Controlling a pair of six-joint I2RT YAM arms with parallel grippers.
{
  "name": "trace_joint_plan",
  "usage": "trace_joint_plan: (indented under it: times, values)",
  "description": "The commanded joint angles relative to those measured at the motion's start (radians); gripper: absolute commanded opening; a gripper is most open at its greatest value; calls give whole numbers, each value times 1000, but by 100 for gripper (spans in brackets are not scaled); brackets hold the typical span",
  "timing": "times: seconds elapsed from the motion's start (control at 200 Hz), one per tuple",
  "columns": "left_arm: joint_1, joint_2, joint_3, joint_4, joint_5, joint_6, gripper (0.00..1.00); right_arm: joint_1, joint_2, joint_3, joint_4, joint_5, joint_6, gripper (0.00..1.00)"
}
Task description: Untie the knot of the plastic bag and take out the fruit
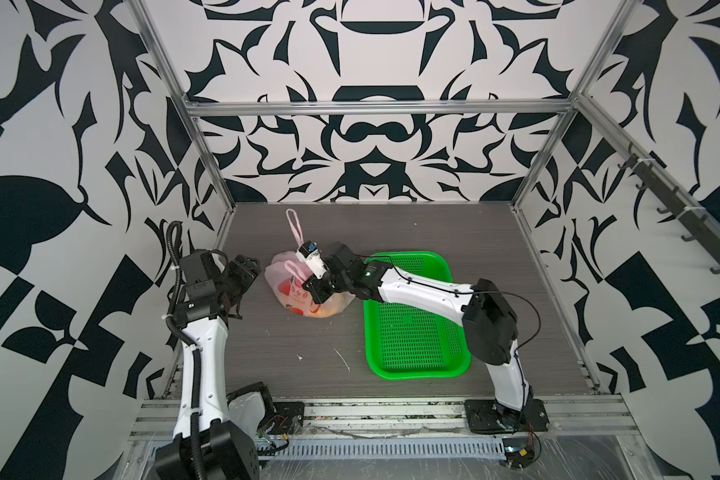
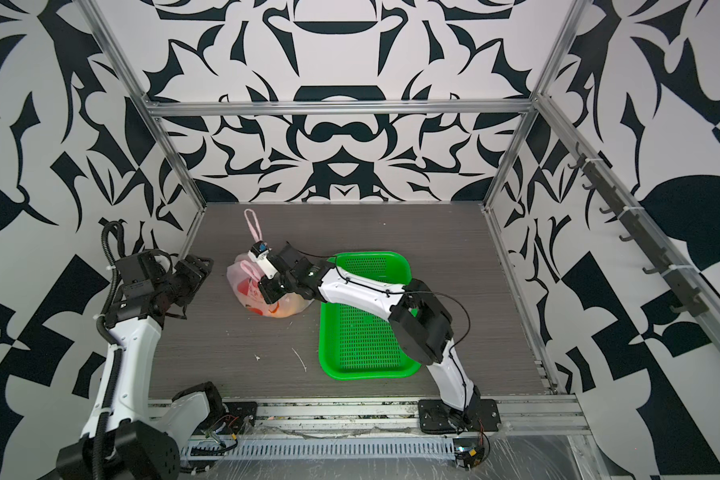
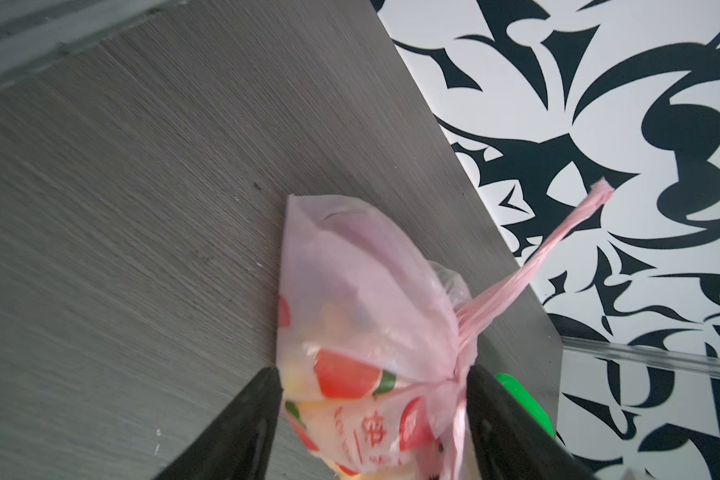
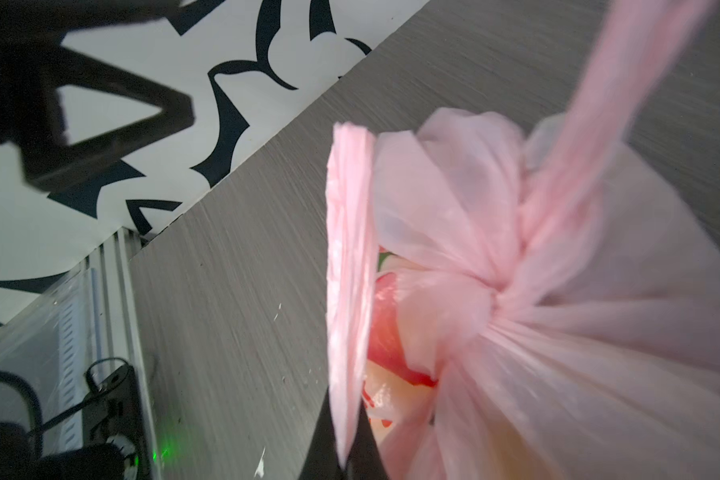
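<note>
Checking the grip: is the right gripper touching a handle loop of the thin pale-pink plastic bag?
Touching. The right wrist view shows the flat pink handle loop pinched in the shut right gripper.

Whatever is carried inside the thin translucent pale-pink plastic bag point(image 1: 279, 274) is made out only as vague yellow-orange shapes point(image 1: 329, 310); what they are cannot be told. In the right wrist view the bag is blurred and cut off by the edges. The green perforated plastic basket point(image 1: 416, 345) is partly covered by the right arm point(image 1: 425, 295).
</note>
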Motion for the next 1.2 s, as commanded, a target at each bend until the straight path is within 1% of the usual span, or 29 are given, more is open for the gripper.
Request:
trace_joint_plan:
  times: [0.0,0.055,0.12,0.18,0.31,0.39,0.5,0.645,0.7,0.89,1.05,1.195]
  values:
    - [3,33,42,11,87,19,72,6,-123,-105,68,16,29,0]
    - [3,40,45,2,94,21,72,7,-155,-151,60,22,32,5]
    - [2,40,39,-5,111,19,72,7,-184,-182,41,26,30,13]
    - [0,34,37,-23,122,22,72,8,-206,-196,20,24,26,21]
    - [-20,11,39,-100,127,54,71,9,-261,-214,-23,23,9,34]
    - [-50,-10,44,-155,115,76,71,10,-298,-220,-55,28,-4,39]
    - [-93,-49,49,-233,92,100,72,10,-356,-227,-101,47,-30,45]
    - [-111,-126,44,-324,76,128,72,10,-444,-242,-137,79,-66,50]
    - [-113,-150,48,-367,72,143,73,9,-473,-245,-154,108,-88,51]
    - [-134,-169,68,-500,18,222,73,6,-533,-236,-186,211,-167,55]
    - [-176,-168,75,-533,-34,242,73,-8,-480,-171,-218,247,-235,55]
    - [-278,-126,84,-516,-150,240,73,-20,-385,-79,-250,242,-321,55]
